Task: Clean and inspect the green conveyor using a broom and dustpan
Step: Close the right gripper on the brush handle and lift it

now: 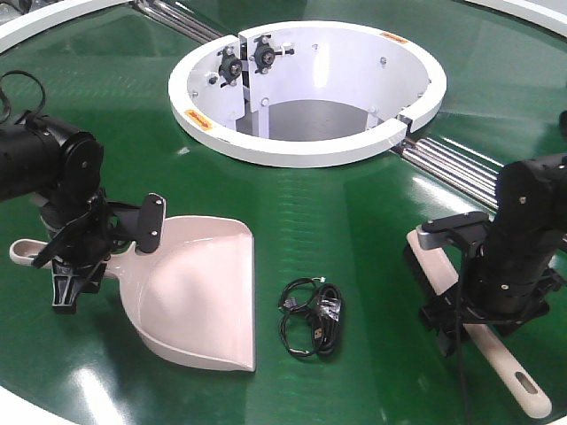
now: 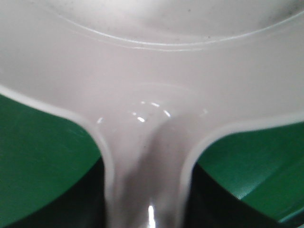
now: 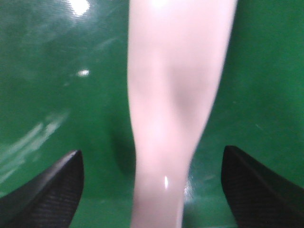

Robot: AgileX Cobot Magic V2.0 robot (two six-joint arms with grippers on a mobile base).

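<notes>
The green conveyor [image 1: 354, 204] fills the front view. On it at the left lies the pale dustpan [image 1: 199, 283], its tray mouth toward the near right. My left gripper [image 1: 75, 257] is shut on the dustpan's handle. In the left wrist view the handle [image 2: 147, 190] runs between dark fingers pressed to both its sides. The broom [image 1: 509, 372] lies on the belt at the right, pale plastic at its far end. My right gripper [image 1: 478, 314] hovers over it, open. The broom's handle [image 3: 175, 85] passes between the fingertips [image 3: 52, 190], with green belt showing on both sides.
A coil of black cable [image 1: 312, 317] lies on the belt between dustpan and broom. A white ring-shaped opening [image 1: 301, 150] stands at the back centre. Steel rollers [image 1: 461, 168] run from it to the right. The belt's white rim [image 1: 35, 27] curves at the far left.
</notes>
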